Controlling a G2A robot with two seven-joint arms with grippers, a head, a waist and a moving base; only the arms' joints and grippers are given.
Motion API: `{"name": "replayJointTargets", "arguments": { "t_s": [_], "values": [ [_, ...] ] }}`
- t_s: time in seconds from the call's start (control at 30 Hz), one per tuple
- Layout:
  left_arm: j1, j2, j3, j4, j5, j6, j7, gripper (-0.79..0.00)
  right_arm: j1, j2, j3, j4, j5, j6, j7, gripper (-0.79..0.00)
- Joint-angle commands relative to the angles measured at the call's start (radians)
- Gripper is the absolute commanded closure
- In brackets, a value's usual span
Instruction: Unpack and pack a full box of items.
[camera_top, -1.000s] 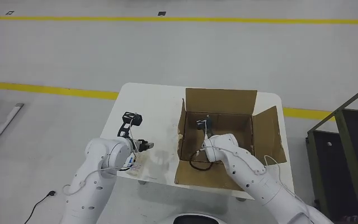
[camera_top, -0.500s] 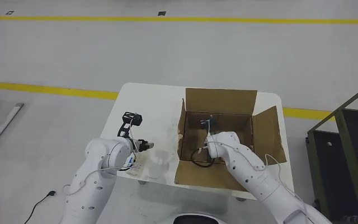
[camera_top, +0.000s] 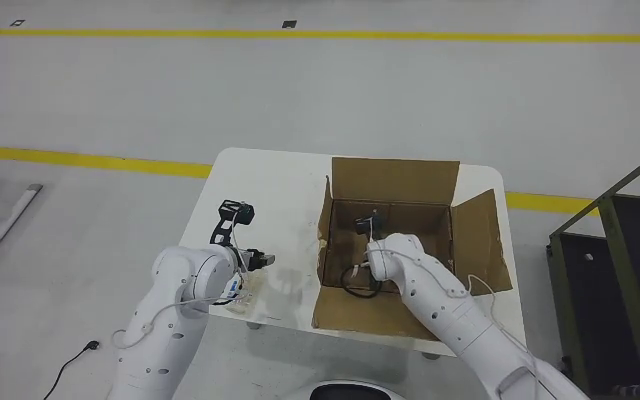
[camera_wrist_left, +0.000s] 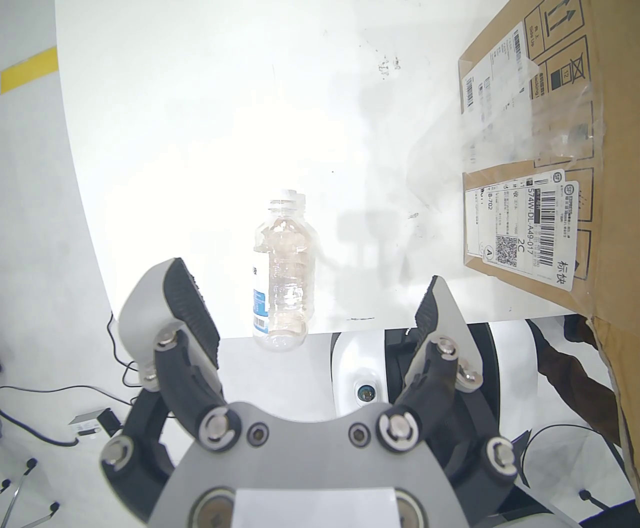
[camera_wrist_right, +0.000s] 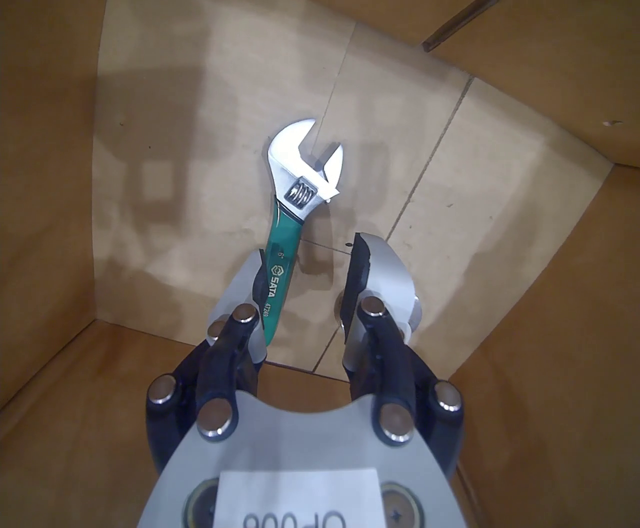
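Two arms work at a white table (camera_top: 260, 175): the left hangs over its left part, and the right reaches down into an open box (camera_top: 395, 180) on its right part.

In the left wrist view, the left gripper (camera_wrist_left: 305, 274) hovers, jaws spread wide and empty, above a clear bottle (camera_wrist_left: 282, 270) lying on its side at the table's edge, apart from the box.

In the right wrist view, the right gripper (camera_wrist_right: 310, 250) sits inside the box with jaws apart, grasping nothing. A green-handled wrench (camera_wrist_right: 292, 200) lies flat on the box floor, its handle along one finger and clear of the other.
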Motion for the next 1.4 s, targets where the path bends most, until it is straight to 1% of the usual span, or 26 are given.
{"name": "replayJointTargets", "arguments": {
  "t_s": [0.0,0.4,0.47,0.53,0.57,0.6,0.67,0.7,0.97,1.37],
  "values": [
    [0.000,0.000,0.000,0.000,0.000,0.000,0.000,-0.785,0.006,-0.007,-0.002,0.020,0.009,-0.004,-0.006,-0.372],
    [0.000,0.000,0.000,0.000,0.000,0.000,0.000,-0.785,0.039,-0.043,-0.017,0.113,0.033,-0.019,-0.027,-0.329],
    [0.000,0.000,0.000,0.000,0.000,0.000,0.000,-0.785,0.043,-0.048,-0.018,0.126,0.035,-0.022,-0.030,-0.311],
    [0.000,0.000,0.000,0.000,0.000,0.000,0.000,-0.785,0.046,-0.053,-0.019,0.138,0.037,-0.024,-0.034,-0.256],
    [0.000,0.000,0.000,0.000,0.000,0.000,0.000,-0.785,0.048,-0.055,-0.019,0.143,0.038,-0.026,-0.036,-0.240],
    [0.000,0.000,0.000,0.000,0.000,0.000,0.000,-0.785,0.050,-0.058,-0.019,0.148,0.039,-0.026,-0.037,-0.182],
    [0.000,0.000,0.000,0.000,0.000,0.000,0.000,-0.785,0.054,-0.062,-0.019,0.158,0.040,-0.029,-0.038,-0.089],
    [0.000,0.000,0.000,0.000,0.000,0.000,0.000,-0.785,0.056,-0.064,-0.019,0.162,0.040,-0.030,-0.039,-0.006],
    [0.000,0.000,0.000,0.000,0.000,0.000,0.000,-0.785,0.065,-0.074,-0.012,0.177,0.033,-0.052,-0.042,0.000],
    [0.000,0.000,0.000,0.000,0.000,0.000,0.000,-0.785,0.075,-0.071,-0.033,0.138,-0.098,-0.173,0.017,0.000]
  ]
}}
